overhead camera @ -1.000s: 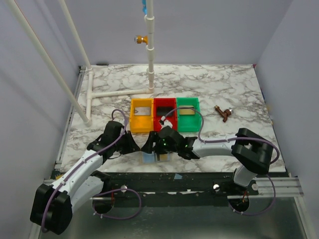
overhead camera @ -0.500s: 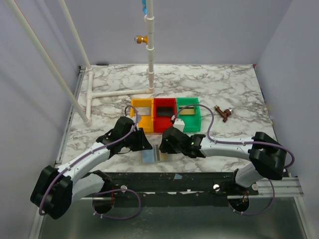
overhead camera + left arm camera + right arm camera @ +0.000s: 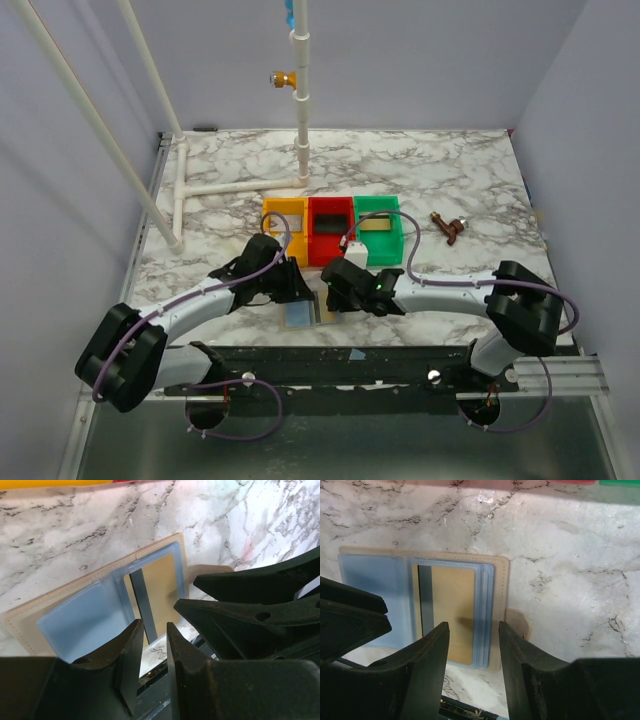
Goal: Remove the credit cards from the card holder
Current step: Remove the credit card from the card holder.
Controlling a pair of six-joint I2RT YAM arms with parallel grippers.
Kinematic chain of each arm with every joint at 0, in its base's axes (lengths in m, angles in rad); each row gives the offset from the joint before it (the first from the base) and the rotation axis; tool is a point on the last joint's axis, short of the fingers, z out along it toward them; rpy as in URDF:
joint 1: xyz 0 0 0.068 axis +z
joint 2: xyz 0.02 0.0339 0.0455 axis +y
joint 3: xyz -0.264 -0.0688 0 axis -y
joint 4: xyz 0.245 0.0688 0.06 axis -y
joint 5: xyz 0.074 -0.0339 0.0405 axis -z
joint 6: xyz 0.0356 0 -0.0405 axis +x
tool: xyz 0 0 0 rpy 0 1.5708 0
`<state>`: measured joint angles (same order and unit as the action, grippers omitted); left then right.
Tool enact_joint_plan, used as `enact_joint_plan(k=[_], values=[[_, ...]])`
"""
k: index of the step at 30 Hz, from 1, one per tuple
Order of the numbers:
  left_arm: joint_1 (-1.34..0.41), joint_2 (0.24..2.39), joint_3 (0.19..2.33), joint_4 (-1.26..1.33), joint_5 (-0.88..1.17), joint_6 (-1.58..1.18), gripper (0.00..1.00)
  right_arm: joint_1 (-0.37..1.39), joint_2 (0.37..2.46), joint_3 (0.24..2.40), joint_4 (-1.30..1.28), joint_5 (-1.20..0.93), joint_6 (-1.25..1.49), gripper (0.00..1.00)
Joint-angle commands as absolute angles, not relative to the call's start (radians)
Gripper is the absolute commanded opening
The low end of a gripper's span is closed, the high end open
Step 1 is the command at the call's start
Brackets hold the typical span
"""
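The card holder [image 3: 305, 313] lies open and flat near the table's front edge, its grey-blue lining [image 3: 80, 620] facing up. A tan credit card with a dark stripe [image 3: 447, 612] sits in its right pocket [image 3: 160, 587]. My left gripper [image 3: 154, 626] hovers low over the holder's near edge, its jaws a narrow gap apart with nothing between them. My right gripper [image 3: 473, 626] stands open just above the tan card's near end and holds nothing. In the top view the left gripper [image 3: 290, 286] and the right gripper [image 3: 345, 292] flank the holder.
Yellow [image 3: 283, 208], red [image 3: 330, 205] and green [image 3: 378, 204] trays stand in a row just behind the grippers; a flat card [image 3: 375, 224] lies in the green one. A brown object [image 3: 448, 228] lies at the right, and white pipes [image 3: 240, 186] at the back left.
The left gripper has swung right, up to the holder's left half, and opened slightly. The right gripper has shifted right over the holder, its jaws narrower than before.
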<state>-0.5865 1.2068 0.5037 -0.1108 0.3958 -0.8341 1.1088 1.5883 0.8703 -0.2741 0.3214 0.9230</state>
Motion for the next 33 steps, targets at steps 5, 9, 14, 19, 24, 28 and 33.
enact_joint_plan(k=[5, 9, 14, 19, 24, 28, 33], values=[[-0.564, 1.247, 0.461, -0.044, 0.413, -0.828, 0.27, 1.112, 1.638, 0.894, -0.286, 0.341, 0.897, 0.48], [-0.556, 1.262, 0.45, -0.037, 0.423, -0.815, 0.27, 1.112, 1.649, 0.894, -0.292, 0.347, 0.897, 0.38], [-0.552, 1.293, 0.425, -0.005, 0.445, -0.825, 0.26, 1.112, 1.656, 0.886, -0.299, 0.351, 0.902, 0.3], [-0.543, 1.317, 0.401, 0.061, 0.47, -0.841, 0.25, 1.113, 1.659, 0.878, -0.296, 0.344, 0.905, 0.27], [-0.543, 1.334, 0.393, 0.073, 0.467, -0.843, 0.25, 1.112, 1.659, 0.885, -0.293, 0.334, 0.899, 0.32], [-0.553, 1.294, 0.411, -0.029, 0.351, -0.805, 0.23, 1.113, 1.663, 0.9, -0.305, 0.339, 0.897, 0.36], [-0.594, 1.249, 0.45, -0.135, 0.236, -0.75, 0.25, 1.12, 1.665, 0.905, -0.31, 0.338, 0.898, 0.37]])
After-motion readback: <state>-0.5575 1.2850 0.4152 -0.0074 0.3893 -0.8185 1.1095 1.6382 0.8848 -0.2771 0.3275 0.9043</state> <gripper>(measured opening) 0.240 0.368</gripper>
